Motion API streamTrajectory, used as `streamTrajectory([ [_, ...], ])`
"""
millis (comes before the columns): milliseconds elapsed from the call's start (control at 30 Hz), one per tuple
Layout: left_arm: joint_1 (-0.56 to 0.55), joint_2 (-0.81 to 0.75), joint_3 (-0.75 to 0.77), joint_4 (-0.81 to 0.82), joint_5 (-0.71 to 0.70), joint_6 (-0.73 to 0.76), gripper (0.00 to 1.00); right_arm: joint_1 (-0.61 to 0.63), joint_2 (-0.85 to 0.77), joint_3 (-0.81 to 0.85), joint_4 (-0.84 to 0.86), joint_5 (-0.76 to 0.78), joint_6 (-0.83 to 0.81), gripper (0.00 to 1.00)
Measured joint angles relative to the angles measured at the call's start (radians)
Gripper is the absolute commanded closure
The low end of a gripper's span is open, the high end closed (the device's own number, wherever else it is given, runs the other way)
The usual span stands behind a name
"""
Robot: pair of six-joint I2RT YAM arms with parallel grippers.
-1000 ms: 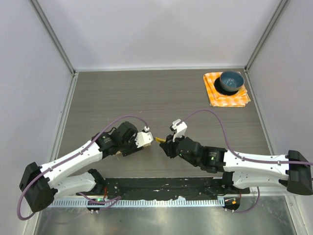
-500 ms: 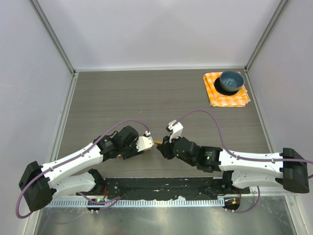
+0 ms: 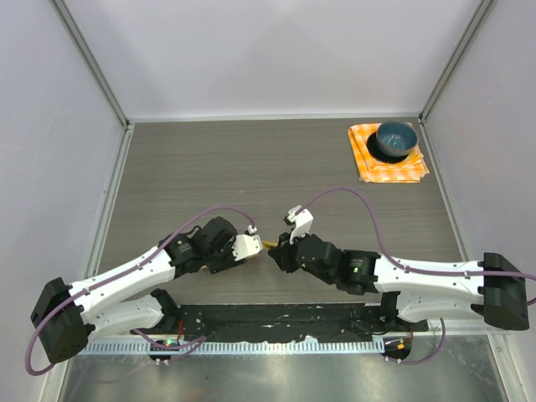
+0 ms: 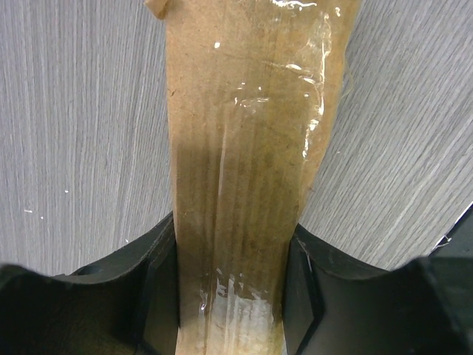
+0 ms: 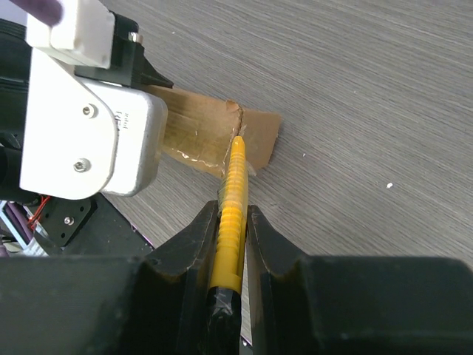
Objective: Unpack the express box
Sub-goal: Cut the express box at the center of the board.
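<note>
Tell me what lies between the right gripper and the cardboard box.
A slim yellow ridged tool, clamped in the right gripper, spans it, tip touching the flat brown cardboard box; right wrist view shows this.

My left arm (image 3: pixel 126 273) and right arm (image 3: pixel 435 273) white-shelled with black joints and black bases, a purple cable (image 3: pixel 219 208) looping along each, matte black fingers (image 4: pixel 157 285), a white wrist housing (image 5: pixel 89 137) with two silver screws

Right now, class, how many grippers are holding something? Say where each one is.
2. The left gripper, front centre of the table, is shut on the express box. The right gripper, facing it, is shut on a yellow tool whose tip touches the box.
</note>
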Motion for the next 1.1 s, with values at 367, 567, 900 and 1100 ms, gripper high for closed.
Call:
streamTrajectory([
  [367,-0.004,0.0,-0.008,0.006,0.0,-0.001,0.5,0.0,-0.019,0.007,0.002,0.002,0.004,0.99],
  [567,-0.007,-0.003,-0.008,0.007,-0.001,-0.01,0.51,0.0,-0.012,0.007,0.009,0.002,0.006,0.99],
  [900,-0.007,-0.007,-0.01,0.007,-0.001,-0.016,0.51,0.0,0.029,0.008,0.023,0.007,0.013,0.99],
  [1100,-0.006,-0.014,-0.013,0.004,-0.007,-0.019,0.51,0.0,0.071,0.051,-0.009,0.019,0.026,0.99],
])
